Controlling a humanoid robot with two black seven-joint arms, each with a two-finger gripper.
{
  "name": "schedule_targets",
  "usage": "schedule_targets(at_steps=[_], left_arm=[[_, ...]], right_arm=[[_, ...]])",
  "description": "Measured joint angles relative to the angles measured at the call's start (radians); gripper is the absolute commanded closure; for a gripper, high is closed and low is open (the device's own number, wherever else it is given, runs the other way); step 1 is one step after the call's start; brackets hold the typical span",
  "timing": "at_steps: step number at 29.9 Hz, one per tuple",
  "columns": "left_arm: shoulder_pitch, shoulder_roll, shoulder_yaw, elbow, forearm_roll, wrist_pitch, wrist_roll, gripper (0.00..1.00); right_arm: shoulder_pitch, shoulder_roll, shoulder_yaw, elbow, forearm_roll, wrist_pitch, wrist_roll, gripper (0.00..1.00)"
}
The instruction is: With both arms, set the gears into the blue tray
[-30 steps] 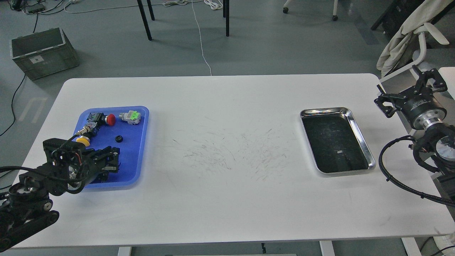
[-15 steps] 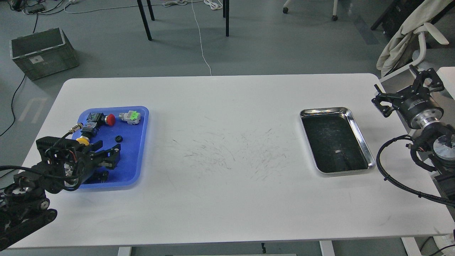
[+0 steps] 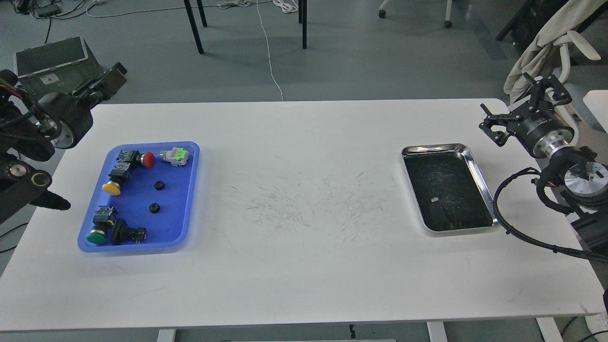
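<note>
White table (image 3: 304,237) bears blue tray (image 3: 183,190); no writing legible.

Black cabled arms (image 3: 560,156), silver rings

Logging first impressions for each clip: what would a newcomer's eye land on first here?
Most likely the blue tray on the table's left, bright against the white table; it holds push-button switches with red, yellow and green caps, plus two small black gears. Next, the steel tray on the right, with no gears visible inside. Both arms sit off the table's sides, the right gripper open beyond the far right corner.
</note>
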Motion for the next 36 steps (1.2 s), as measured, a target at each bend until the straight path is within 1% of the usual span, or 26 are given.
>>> schedule_targets(at_steps=[3,6,8,11,14,16,20,23,27,33,36], left_arm=[[-0.001,-0.116,-0.111,0.019,-0.216,-0.003,-0.034,0.02],[0.001,-0.231,-0.175,0.086,-0.333,-0.016,-0.078,0.02],[0.002,-0.309,-0.197,0.168,-0.396,-0.041,-0.115,0.02],[-0.004,-0.406,-0.229,0.314,-0.492,-0.107,-0.171,0.02],[-0.043,-0.468,-0.251,0.45,-0.588,-0.181,-0.212,0.02],[-0.077,-0.488,-0.254,0.536,-0.663,-0.232,-0.232,0.02],[-0.128,-0.524,-0.244,0.714,-0.806,-0.358,-0.247,0.02],[-0.15,-0.545,-0.242,0.774,-0.856,-0.403,-0.249,0.02],[-0.157,-0.549,-0.243,0.784,-0.885,-0.417,-0.252,0.02],[-0.154,-0.545,-0.242,0.753,-0.897,-0.419,-0.255,0.02],[-0.153,-0.544,-0.241,0.747,-0.897,-0.419,-0.256,0.02]], right_arm=[[0.004,0.0,-0.001,0.007,0.0,0.0,0.001,0.0],[0.013,0.001,-0.001,0.013,0.0,0.0,0.002,0.0],[0.017,0.003,-0.003,0.024,0.0,0.0,0.002,0.0],[0.018,0.019,-0.017,0.069,0.0,-0.001,-0.002,0.0],[0.018,0.032,-0.035,0.116,0.0,-0.005,-0.003,0.0],[0.014,0.035,-0.036,0.131,0.0,-0.006,-0.002,0.0],[0.001,0.043,-0.03,0.146,0.003,-0.003,0.0,0.0],[-0.04,0.047,-0.026,0.2,0.006,0.003,0.002,0.0],[-0.086,0.047,0.005,0.268,0.006,0.003,0.016,0.0],[-0.138,0.046,0.113,0.278,0.005,-0.004,0.024,0.0],[-0.149,0.046,0.131,0.278,0.004,-0.005,0.025,0.0]])
